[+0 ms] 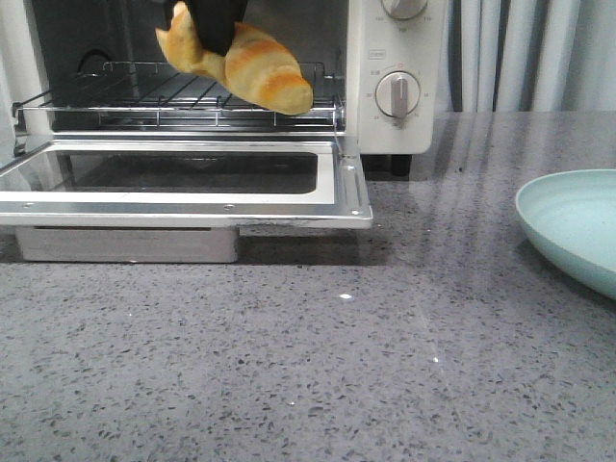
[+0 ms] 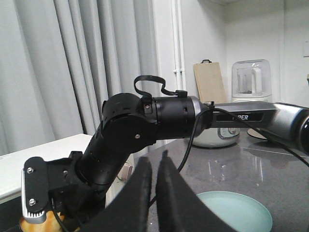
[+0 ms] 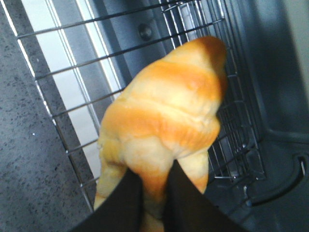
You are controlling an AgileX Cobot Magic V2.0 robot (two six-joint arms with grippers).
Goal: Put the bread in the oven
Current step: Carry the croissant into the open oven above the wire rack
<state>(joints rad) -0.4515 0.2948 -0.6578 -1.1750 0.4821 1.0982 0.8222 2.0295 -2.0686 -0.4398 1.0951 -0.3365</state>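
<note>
- Front view: oven (image 1: 385, 96) door is folded down flat, wire rack (image 1: 125, 101) exposed. Right gripper (image 1: 217, 29) comes in from above with its jaws pinched on the bread (image 1: 255, 69). The bread hangs tilted, free end lowest, over the right part of the rack; whether that tip touches the wires, cannot tell. A pale green plate (image 1: 577, 226) sits on the countertop (image 1: 308, 366), well apart to the right.
- Left wrist view: left gripper (image 2: 154, 169) is raised and idle, its two dark fingers nearly together with only a thin slit between, nothing in them. The right arm (image 2: 159, 118) crosses the view above the plate (image 2: 231, 212).
- Right wrist view: the fingers (image 3: 125, 203) clamp the bread (image 3: 164, 116) at its narrower near end; the far tip points toward the rack's back corner, by the cavity's side wall.
- Judgement on the step: lower until the tip rests on the wires, level the roll, then let go. Release too high and it may roll forward onto the door. Keep clear of the side wall.
</note>
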